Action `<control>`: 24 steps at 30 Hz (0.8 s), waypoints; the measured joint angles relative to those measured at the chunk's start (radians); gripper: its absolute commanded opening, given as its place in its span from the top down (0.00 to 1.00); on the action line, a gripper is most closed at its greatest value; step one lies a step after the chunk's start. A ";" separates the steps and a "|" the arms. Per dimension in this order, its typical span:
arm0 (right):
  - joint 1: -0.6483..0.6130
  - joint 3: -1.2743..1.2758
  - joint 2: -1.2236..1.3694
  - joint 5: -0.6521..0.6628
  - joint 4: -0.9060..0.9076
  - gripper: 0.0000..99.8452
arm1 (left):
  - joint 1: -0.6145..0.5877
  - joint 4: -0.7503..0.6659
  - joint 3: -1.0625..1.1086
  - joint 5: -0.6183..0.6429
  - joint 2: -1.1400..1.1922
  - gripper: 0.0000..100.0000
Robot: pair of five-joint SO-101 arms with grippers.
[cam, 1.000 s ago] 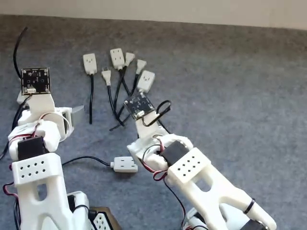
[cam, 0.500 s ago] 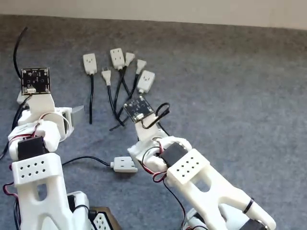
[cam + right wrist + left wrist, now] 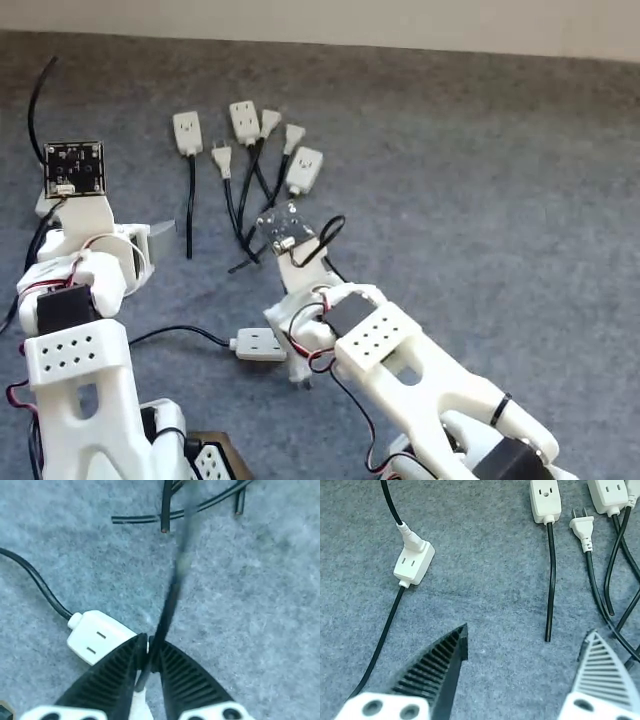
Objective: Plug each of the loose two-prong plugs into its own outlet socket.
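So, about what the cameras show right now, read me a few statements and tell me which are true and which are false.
1. The right gripper is shut on a black cord. True.
2. The left gripper holds a plug. False: it is open and empty above the grey carpet.
3. A white socket lies right beside the right gripper's fingers. True.
4. The two-prong plug ahead of the left gripper is pushed into a socket. False: it lies loose on the grey carpet with its prongs bare.
5. Everything lies on bare wood. False: the surface is grey carpet.
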 measured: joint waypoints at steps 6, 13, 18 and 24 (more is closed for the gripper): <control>0.170 -0.112 -0.021 0.141 0.109 1.00 | 0.000 0.006 0.000 0.000 0.000 0.65; 0.474 -0.048 -0.041 0.221 0.120 0.99 | 0.005 0.006 0.000 0.000 0.000 0.65; 0.675 0.002 -0.048 0.275 0.138 0.94 | 0.005 0.006 0.000 0.000 0.000 0.65; 0.747 0.023 -0.048 0.382 0.209 0.76 | 0.005 0.006 0.000 0.000 0.000 0.65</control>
